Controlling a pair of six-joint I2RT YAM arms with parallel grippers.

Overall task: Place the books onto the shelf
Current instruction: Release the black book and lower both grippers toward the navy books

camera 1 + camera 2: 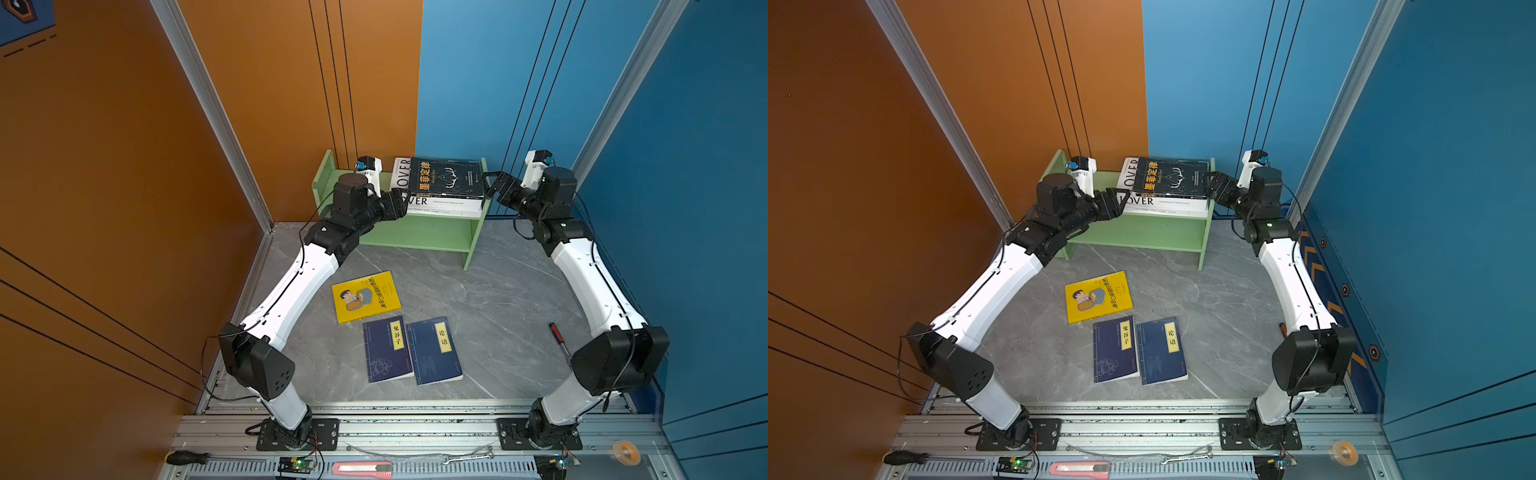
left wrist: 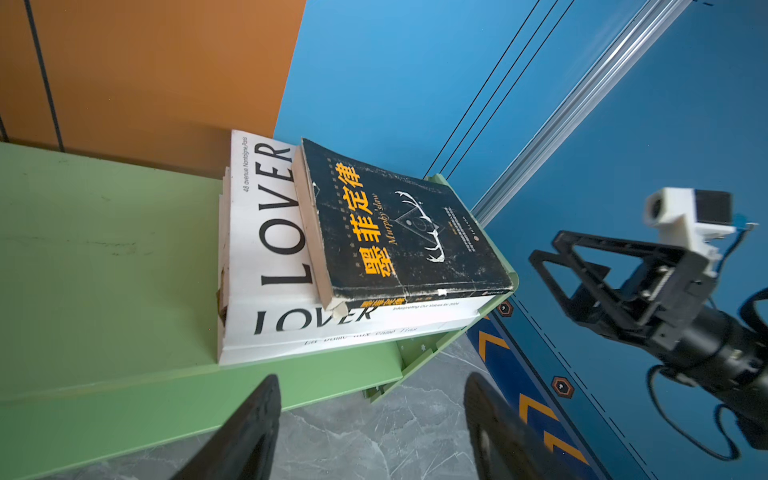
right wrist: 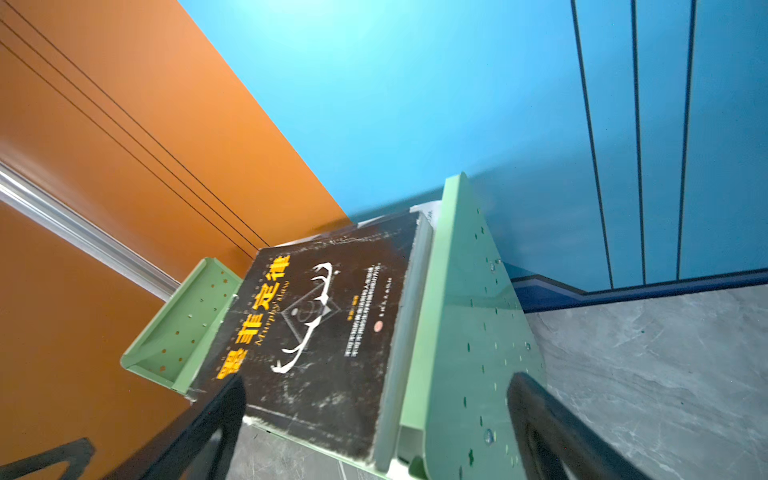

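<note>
Black and worn, the book with yellow characters point(image 1: 446, 178) lies flat on the white LOVER book point(image 1: 401, 171) and another white book point(image 1: 436, 212). The stack is on the top tier of the pale green shelf point(image 1: 415, 240), in the upper centre of the frame. Lower down, the yellow cartoon book point(image 1: 365, 297) and the navy books point(image 1: 386, 351) lie on the grey table point(image 1: 511, 299). The left gripper point(image 2: 370, 380) and the right gripper point(image 1: 494, 185) flank the stack, the left part open, the right spread wide, both holding nothing.
</note>
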